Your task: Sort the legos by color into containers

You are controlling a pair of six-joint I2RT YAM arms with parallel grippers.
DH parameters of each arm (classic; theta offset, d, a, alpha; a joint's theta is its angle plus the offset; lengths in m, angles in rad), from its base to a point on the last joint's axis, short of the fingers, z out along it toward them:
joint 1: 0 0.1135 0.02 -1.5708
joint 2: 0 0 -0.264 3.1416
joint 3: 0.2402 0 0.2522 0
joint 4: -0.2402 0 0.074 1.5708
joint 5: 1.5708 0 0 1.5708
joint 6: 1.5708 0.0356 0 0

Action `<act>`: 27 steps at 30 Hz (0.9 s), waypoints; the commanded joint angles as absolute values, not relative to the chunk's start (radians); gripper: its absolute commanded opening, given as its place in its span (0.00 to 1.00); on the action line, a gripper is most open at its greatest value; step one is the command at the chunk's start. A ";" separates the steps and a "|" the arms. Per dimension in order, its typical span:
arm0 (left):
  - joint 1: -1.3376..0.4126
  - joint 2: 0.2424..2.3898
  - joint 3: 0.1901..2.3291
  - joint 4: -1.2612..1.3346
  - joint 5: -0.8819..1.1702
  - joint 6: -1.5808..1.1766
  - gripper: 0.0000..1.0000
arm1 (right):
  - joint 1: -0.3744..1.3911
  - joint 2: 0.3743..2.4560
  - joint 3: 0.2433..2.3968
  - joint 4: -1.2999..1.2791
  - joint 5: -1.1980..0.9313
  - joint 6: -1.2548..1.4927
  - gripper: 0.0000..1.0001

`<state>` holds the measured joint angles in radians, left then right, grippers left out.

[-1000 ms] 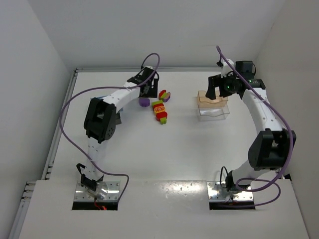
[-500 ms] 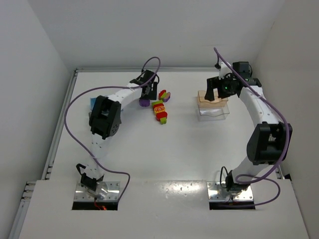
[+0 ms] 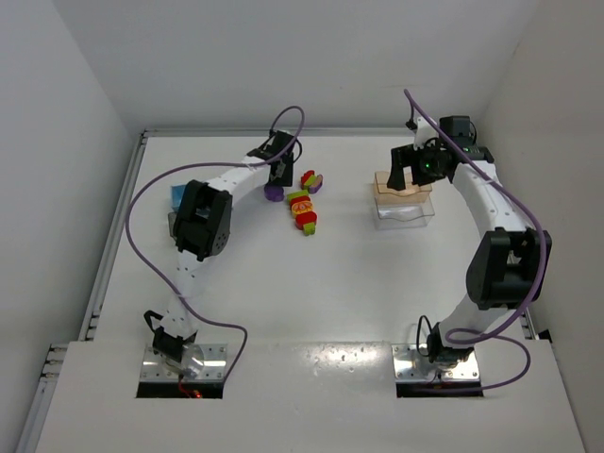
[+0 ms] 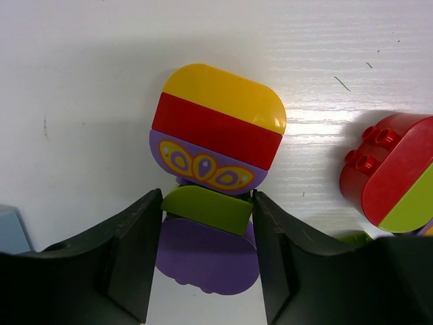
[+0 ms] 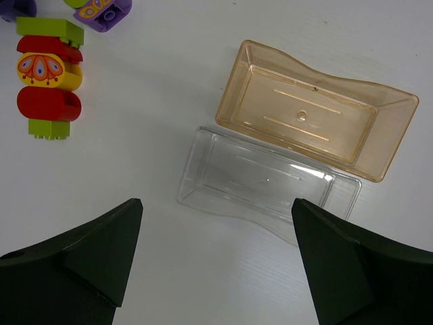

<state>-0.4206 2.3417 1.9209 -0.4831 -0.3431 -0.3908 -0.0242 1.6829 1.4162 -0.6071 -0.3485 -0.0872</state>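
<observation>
We judge the sorting barely begun. The left arm (image 3: 203, 222) stretches out to the blocks at 11 o'clock on the table (image 3: 311, 293), and the right arm (image 3: 491, 222) hangs over the containers at 2 o'clock. Two tubs lie side by side there, touching or almost so: an amber-tinted tub (image 5: 308, 118) and, on its near side, a clear tub (image 5: 264, 183). The right wrist view shows both bare inside. The right fingers (image 5: 88, 250) are spread wide apart and hold nothing. A blue thing (image 3: 176, 195) shows at 10 o'clock, mostly hidden by the left arm; we cannot tell what it is. Every lego we see lies loose around 12 o'clock, well apart from the tubs. The biggest is a long stack (image 5: 49, 68) of lime green, red and yellow pieces. Next come a yellow, red and purple stack (image 4: 216, 128) and a red and lime piece (image 4: 392, 176). Smallest is a lime green block (image 4: 206, 208) sitting over a purple block (image 4: 206, 261). The left fingers (image 4: 132, 257) are clamped on the lime green block, one against each flank. So the whole job is left: stacks to pull apart, colours to carry over, nothing delivered. Around it all stand plain white walls (image 3: 283, 57) on three sides, evenly lit. The table is white too, with faint grain, a few small scuffs and a glossy sheen near the arm bases.
</observation>
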 commanded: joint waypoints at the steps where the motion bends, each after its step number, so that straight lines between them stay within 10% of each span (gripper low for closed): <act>1: -0.411 2.344 1.945 -0.460 -0.341 -0.379 0.54 | -0.021 1.677 1.457 -0.589 -0.351 -0.095 0.92; 17: -0.463 1.952 1.509 -0.430 -0.240 -0.315 0.34 | -0.012 1.667 1.448 -0.598 -0.410 -0.095 0.92; 27: -0.547 1.536 1.123 -0.339 0.043 -0.057 0.24 | 0.084 1.749 1.502 -0.788 -0.793 -0.153 0.92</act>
